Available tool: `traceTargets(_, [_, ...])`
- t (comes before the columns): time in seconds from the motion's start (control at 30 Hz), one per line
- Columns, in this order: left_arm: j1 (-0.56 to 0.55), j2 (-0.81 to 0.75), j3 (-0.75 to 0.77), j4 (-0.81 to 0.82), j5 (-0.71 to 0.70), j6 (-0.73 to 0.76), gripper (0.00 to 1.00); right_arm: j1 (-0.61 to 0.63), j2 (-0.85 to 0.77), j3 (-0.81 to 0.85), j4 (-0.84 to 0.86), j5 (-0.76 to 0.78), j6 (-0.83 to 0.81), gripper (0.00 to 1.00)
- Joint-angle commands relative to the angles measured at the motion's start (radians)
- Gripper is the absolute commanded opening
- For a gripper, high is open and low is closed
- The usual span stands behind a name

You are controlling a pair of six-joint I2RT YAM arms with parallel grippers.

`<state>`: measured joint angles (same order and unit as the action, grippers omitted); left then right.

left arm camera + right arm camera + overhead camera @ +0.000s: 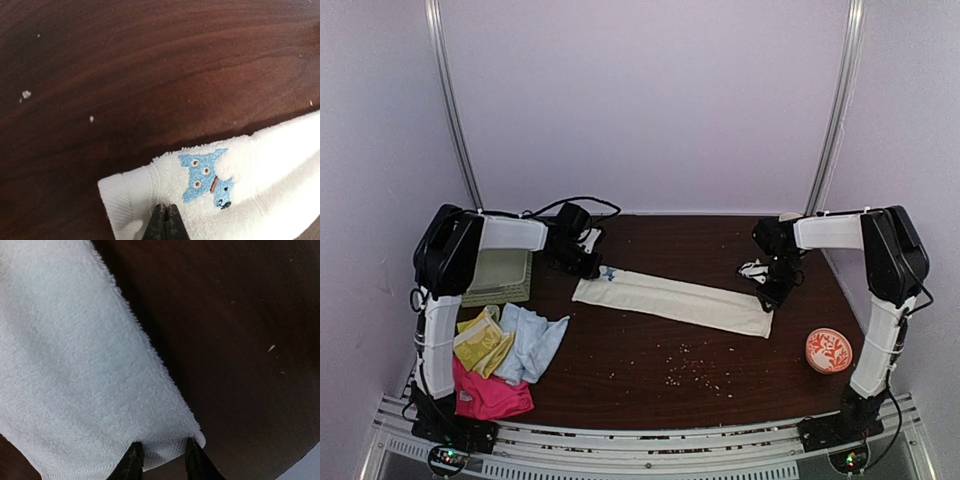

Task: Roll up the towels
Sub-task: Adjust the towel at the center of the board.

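From the top camera, the white towel (670, 298) is seen stretched out as a long strip across the middle of the table (650, 385), so that's the thing everything else gets placed by. The left gripper (592, 262) is parked right at its left end and the right gripper (770, 295) at its right end. Off past the left end, a pale green basket (498, 277) is spotted, and nearer the camera than that a pile is made up of a pale blue towel (532, 340), a yellow-green towel (480, 342) and a pink towel (490, 397). A round orange dish (829, 350) sits near the right end, and crumbs (690, 372) are scattered on the near side of the strip. On the left wrist cam, the left gripper (166, 222) is shown pressed together on the hem of the white towel (270, 170), just beside a stitched blue dog (206, 177). On the right wrist cam, the fingers (131, 460) of the right gripper (161, 460) are held a little apart, with a corner of the white towel (75, 365) lying flat between them.
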<state>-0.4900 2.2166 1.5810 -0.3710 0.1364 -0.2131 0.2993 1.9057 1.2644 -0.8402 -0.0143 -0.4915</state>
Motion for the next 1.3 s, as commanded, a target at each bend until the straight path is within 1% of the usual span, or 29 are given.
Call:
traceTargets(0.0, [0.010,-0.071,-0.107,-0.053,0.023,-0.095,0.00,-0.027,0.094,0.084,0.037,0.203,-0.032,0.30])
traceTargets(0.13, [-0.003,-0.188,-0.142,-0.024,0.035,-0.118,0.01,-0.034,0.047,0.156,-0.013,0.126,-0.005,0.33])
traceTargets(0.23, [-0.009,-0.254,-0.168,-0.025,0.058,-0.100,0.06,-0.034,-0.018,0.150,-0.054,0.053,0.021,0.36])
traceTargets(0.33, [-0.012,-0.274,-0.203,-0.058,0.079,-0.083,0.06,-0.034,-0.075,0.102,-0.075,-0.033,0.034,0.37])
traceTargets(0.4, [-0.015,-0.275,-0.224,-0.085,0.083,-0.068,0.01,-0.034,-0.101,0.060,-0.085,-0.110,0.033,0.36])
traceTargets(0.47, [-0.018,-0.277,-0.252,-0.100,0.087,-0.054,0.00,-0.032,-0.110,0.008,-0.086,-0.178,0.025,0.33])
traceTargets(0.53, [-0.017,-0.278,-0.284,-0.098,0.084,-0.045,0.00,-0.031,-0.103,-0.037,-0.084,-0.214,0.021,0.28])
traceTargets(0.57, [-0.017,-0.274,-0.297,-0.100,0.082,-0.039,0.00,-0.031,-0.097,-0.058,-0.081,-0.221,0.022,0.25])
traceTargets(0.63, [-0.017,-0.267,-0.315,-0.098,0.085,-0.031,0.00,-0.031,-0.081,-0.085,-0.078,-0.221,0.019,0.22])
traceTargets(0.77, [-0.017,-0.268,-0.330,-0.095,0.092,-0.028,0.00,-0.057,-0.063,-0.128,-0.037,-0.097,0.027,0.20])
traceTargets(0.9, [-0.019,-0.289,-0.323,-0.091,0.119,-0.019,0.00,-0.149,-0.065,-0.098,-0.029,0.039,0.030,0.20])
traceTargets(1.0, [-0.019,-0.301,-0.318,-0.083,0.156,-0.016,0.00,-0.223,-0.063,-0.047,-0.054,0.079,0.030,0.21])
traceTargets(1.07, [-0.019,-0.302,-0.311,-0.084,0.174,-0.014,0.00,-0.256,-0.065,-0.015,-0.074,0.063,0.031,0.23])
traceTargets(1.17, [-0.019,-0.299,-0.309,-0.080,0.184,-0.016,0.00,-0.282,-0.086,0.027,-0.109,-0.052,0.046,0.30])
traceTargets(1.27, [-0.018,-0.292,-0.306,-0.075,0.195,-0.021,0.00,-0.296,-0.095,0.051,-0.107,-0.110,0.096,0.35])
